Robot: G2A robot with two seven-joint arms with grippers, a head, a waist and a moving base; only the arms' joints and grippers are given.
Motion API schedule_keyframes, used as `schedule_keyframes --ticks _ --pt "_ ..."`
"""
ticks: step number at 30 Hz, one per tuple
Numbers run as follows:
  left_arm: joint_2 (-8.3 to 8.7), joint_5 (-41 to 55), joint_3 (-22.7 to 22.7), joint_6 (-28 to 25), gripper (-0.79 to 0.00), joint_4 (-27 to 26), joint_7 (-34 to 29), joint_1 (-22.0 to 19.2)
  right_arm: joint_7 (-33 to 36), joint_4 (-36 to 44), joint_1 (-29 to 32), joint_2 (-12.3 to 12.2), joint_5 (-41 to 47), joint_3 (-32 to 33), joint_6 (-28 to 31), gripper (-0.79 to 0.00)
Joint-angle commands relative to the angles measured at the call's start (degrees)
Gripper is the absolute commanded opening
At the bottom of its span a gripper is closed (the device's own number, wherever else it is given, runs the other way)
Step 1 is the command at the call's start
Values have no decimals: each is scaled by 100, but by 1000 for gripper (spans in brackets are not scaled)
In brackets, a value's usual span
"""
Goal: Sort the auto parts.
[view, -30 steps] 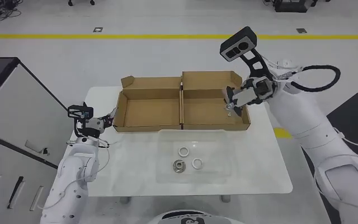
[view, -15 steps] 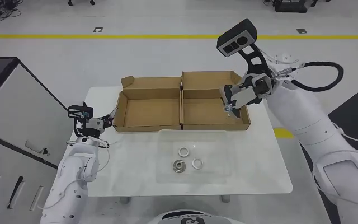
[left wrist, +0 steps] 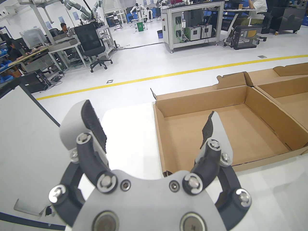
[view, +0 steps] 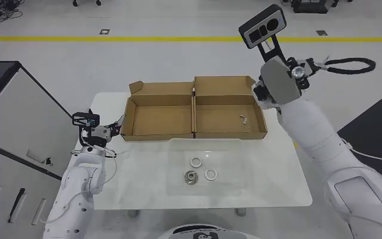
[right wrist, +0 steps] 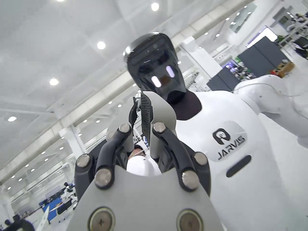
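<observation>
Left hand (left wrist: 149,109) wide open and empty near the cardboard box (left wrist: 202,103) — right hand (right wrist: 140,105) tight around a small spring (right wrist: 137,102).

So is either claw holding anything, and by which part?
The right gripper pinches what looks like a small silver metal spring along its side, between its fingertips; the left gripper is open, empty.

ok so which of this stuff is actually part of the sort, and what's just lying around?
Job: left box, right box, small metal parts lying in the right box, clear tray, two white rings and metal hub in it, spring-like part pinched in the right gripper.
Lying about: grey unit beside the table, office chair across the floor.
</observation>
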State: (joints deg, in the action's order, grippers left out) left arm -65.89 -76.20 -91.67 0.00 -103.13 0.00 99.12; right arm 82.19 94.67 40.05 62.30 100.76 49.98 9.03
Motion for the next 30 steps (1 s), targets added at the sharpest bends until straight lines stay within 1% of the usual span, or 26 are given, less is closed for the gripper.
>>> schedule_keyframes --ticks 1,5,10,14,20,23,30 --pt "0 0 0 0 0 0 0 0 -12 14 -30 45 8 29 14 -785" --pt "0 0 0 0 0 0 0 0 -61 -25 -83 129 -220 82 13 -785" --pt "0 0 0 0 0 0 0 0 -258 -128 -198 144 -1238 237 -59 -785" --pt "0 0 0 0 0 0 0 0 -338 -84 -208 140 -1877 374 -143 -785" --pt "0 0 0 0 0 0 0 0 -408 -13 -158 143 -2473 540 -293 -785" --pt "0 0 0 0 0 0 0 0 -400 14 -77 169 -2364 597 -346 -785" --pt "0 0 0 0 0 0 0 0 -242 22 156 296 -1354 701 -387 -785"
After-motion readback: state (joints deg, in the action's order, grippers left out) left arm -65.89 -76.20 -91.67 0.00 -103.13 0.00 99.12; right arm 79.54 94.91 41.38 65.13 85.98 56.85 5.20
